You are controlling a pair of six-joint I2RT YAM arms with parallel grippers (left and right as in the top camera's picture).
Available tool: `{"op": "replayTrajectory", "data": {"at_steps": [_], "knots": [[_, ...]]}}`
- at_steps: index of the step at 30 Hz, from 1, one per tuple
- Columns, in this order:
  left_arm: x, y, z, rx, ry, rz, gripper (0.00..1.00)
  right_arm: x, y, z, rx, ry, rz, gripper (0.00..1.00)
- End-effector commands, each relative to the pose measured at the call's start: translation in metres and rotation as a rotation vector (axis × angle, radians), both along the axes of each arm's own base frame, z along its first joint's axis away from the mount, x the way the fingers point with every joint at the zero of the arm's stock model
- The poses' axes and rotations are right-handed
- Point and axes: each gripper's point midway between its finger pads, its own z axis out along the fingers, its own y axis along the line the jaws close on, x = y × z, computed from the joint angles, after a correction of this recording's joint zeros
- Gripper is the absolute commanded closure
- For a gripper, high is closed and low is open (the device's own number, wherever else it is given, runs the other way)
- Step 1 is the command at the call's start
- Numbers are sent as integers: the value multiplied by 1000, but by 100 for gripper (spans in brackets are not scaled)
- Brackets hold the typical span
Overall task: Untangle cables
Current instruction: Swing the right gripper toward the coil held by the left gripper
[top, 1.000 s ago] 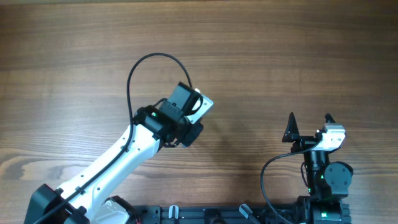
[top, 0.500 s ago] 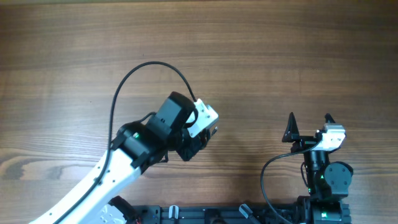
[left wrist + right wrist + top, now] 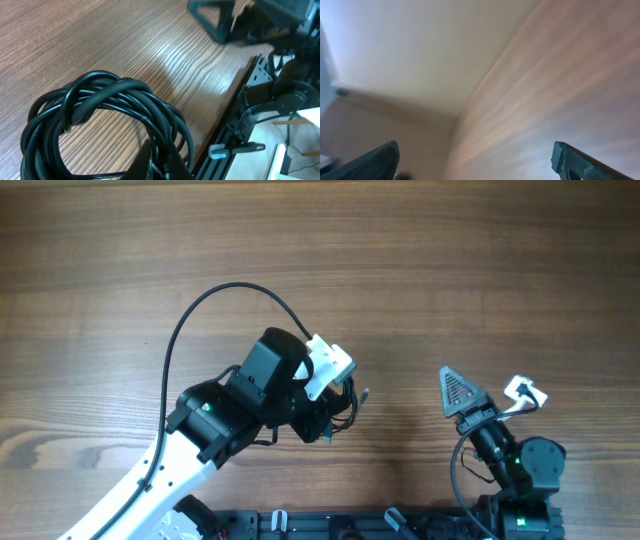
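Note:
A bundle of black cables (image 3: 110, 105) hangs coiled in tangled loops above the wooden table. My left gripper (image 3: 161, 162) is shut on strands at the near edge of the coil. In the overhead view the left gripper (image 3: 335, 420) is mostly hidden under its wrist, and only a bit of the cables (image 3: 352, 406) shows beside it. My right gripper (image 3: 488, 395) is open and empty at the front right, tilted up off the table. Its fingers (image 3: 480, 160) stand wide apart in the blurred right wrist view, with nothing between them.
The left arm's own black hose (image 3: 200, 320) arcs over the table to the left. A black mounting rail (image 3: 350, 525) runs along the table's front edge, close to the coil in the left wrist view (image 3: 250, 115). The right gripper shows at the top of that view (image 3: 215, 20).
The left arm has drawn back toward the front and turned, and the cables now show at its gripper. The right arm has tilted and swung left; its view is motion-blurred.

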Motion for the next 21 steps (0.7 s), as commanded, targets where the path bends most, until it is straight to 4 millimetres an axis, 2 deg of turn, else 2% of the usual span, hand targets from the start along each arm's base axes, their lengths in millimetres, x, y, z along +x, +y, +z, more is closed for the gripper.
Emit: {"op": "replayTrajectory", "data": {"at_steps": [1, 3, 8, 12, 16, 19, 21], "knots": [[5, -9, 13, -81, 25, 55, 96, -27, 38, 12, 16, -49, 278, 8], [15, -14, 23, -147, 64, 142, 96, -36, 46, 13, -47, -110, 348, 10], [54, -25, 57, -392, 224, 431, 96, -55, 61, 14, -113, -187, 494, 6], [69, -32, 74, -534, 359, 558, 96, -58, 62, 14, -129, -207, 510, 6], [68, -37, 62, -514, 420, 587, 96, -58, 62, 26, -151, -278, 506, 8], [64, -41, 50, -482, 477, 601, 96, -59, 62, 39, -177, -360, 500, 15], [62, -45, 46, -479, 512, 615, 96, -57, 61, 41, -181, -369, 481, 20]]}}
